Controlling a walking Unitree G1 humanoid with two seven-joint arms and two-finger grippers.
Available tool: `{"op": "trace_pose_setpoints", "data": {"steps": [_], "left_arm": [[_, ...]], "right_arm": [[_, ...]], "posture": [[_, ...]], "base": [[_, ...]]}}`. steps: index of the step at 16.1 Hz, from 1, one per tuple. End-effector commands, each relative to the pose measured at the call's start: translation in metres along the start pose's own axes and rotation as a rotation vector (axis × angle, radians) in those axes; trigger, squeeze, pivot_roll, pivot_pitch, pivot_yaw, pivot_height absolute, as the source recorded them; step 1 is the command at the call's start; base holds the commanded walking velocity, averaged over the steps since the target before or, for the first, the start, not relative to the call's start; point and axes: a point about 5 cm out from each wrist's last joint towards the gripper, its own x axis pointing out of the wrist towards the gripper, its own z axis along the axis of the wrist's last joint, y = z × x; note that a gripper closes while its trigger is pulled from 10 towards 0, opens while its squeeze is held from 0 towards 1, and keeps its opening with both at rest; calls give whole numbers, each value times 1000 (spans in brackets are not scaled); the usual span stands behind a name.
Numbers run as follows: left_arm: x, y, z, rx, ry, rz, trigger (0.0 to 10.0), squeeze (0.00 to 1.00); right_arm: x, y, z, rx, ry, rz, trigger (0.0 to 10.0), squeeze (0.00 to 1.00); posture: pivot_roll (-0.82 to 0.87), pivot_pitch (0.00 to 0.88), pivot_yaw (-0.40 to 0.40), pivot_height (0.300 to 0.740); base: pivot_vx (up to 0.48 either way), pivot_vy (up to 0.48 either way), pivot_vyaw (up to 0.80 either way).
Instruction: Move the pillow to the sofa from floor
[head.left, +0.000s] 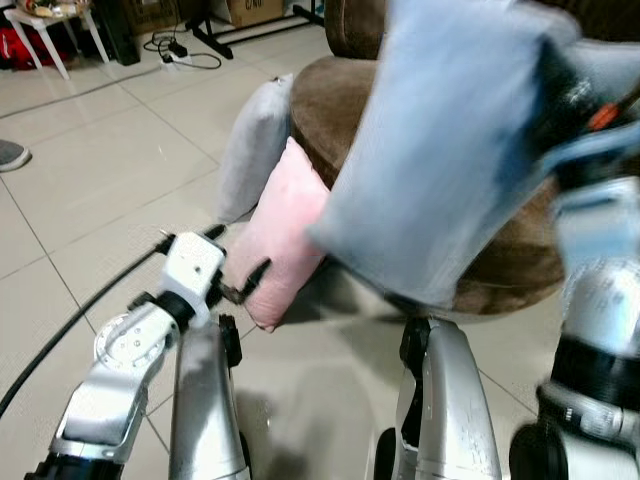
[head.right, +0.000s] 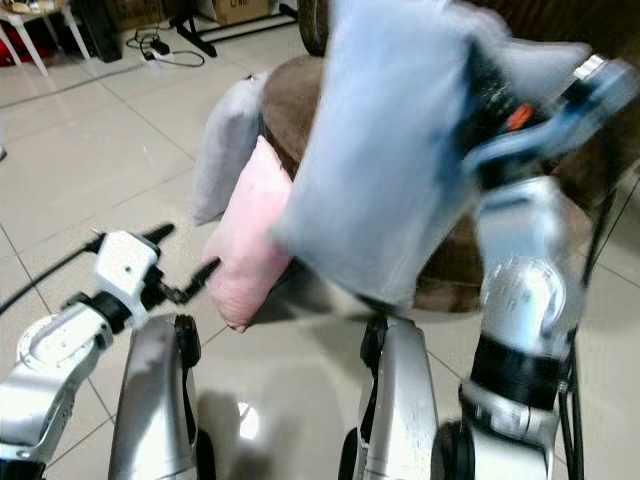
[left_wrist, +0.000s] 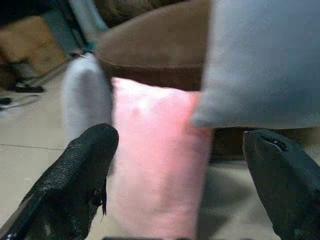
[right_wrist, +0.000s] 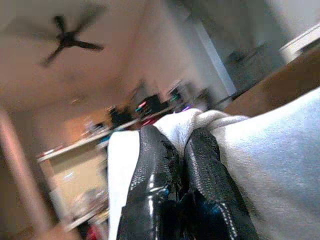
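Aloft, a soft pale-blue fabric pillow (head.left: 440, 150) hangs from the right tool (right_wrist: 182, 150), whose two glossy black fingers are clenched on a bunched corner of the cloth, holding it clear of the floor and in front of the rounded brown plush sofa (head.left: 350, 110), which lies just beyond the tool. The grip at one corner lets the limp cushion drape, likely ready to swing onto the seat. Lower down, the left tool (left_wrist: 175, 170) stands released, its textured black fingers spread wide, with a plump pink fabric pillow (head.left: 285, 235) directly ahead of it, leaning on the sofa's base. Just past that, a grey upright pillow (head.left: 255, 145) rests on the glossy tiled floor (head.left: 90, 190).
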Motion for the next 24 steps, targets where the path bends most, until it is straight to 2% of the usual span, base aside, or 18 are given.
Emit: {"op": "trace_pose_setpoints", "data": {"steps": [1, 2, 3, 6, 10, 14, 15, 16, 20, 22, 24], "left_arm": [[0, 6, 12, 18, -40, 44, 10000, 0], [0, 9, 18, 26, -58, 65, 10000, 0], [0, 12, 20, 33, -70, 85, 10000, 0], [0, 18, 28, 48, -91, 117, 10000, 0], [8, 21, 35, 60, -109, 137, 10000, 0], [12, 16, 36, 47, -120, 123, 10000, 0], [14, 14, 36, 43, -122, 118, 10000, 0], [15, 14, 36, 43, -122, 118, 10000, 0], [18, 14, 40, 31, -138, 114, 10000, 0], [19, 15, 41, 32, -140, 115, 10000, 0], [19, 14, 40, 32, -139, 115, 10000, 0]], "right_arm": [[4, 4, 10, -52, -51, -29, 7020, 0], [1, 4, -8, -85, 26, -63, 10000, 0], [-3, 4, -27, -110, 112, -85, 10000, 0], [-16, 11, -60, -143, 201, -84, 10000, 0], [-5, 21, -67, -150, 186, -103, 10000, 0], [5, 25, -60, -156, 146, -109, 10000, 0], [15, 29, -48, -139, 102, -101, 10000, 0], [19, 30, -44, -133, 89, -94, 10000, 0], [52, 42, 0, -143, -86, -71, 10000, 0], [59, 45, 9, -140, -122, -67, 10000, 0], [61, 42, 4, -137, -116, -75, 10000, 0]], "posture": [[-36, 0, -14, 357], [-27, 0, -20, 357], [-19, 0, -25, 357], [-8, 0, -25, 357], [-10, 0, -14, 386], [-22, 0, -5, 421], [-28, 0, -2, 436], [-29, 0, -2, 441], [-40, 0, 4, 481], [-44, 0, 2, 496], [-44, 0, 0, 516]], "base": [[0, 0, 0], [0, 0, 0], [0, 0, 0], [0, 0, 0], [0, 0, 0], [0, 0, 0], [0, 0, 0], [0, 0, 0], [0, 0, 0], [0, 0, 0], [0, 0, 0]]}}
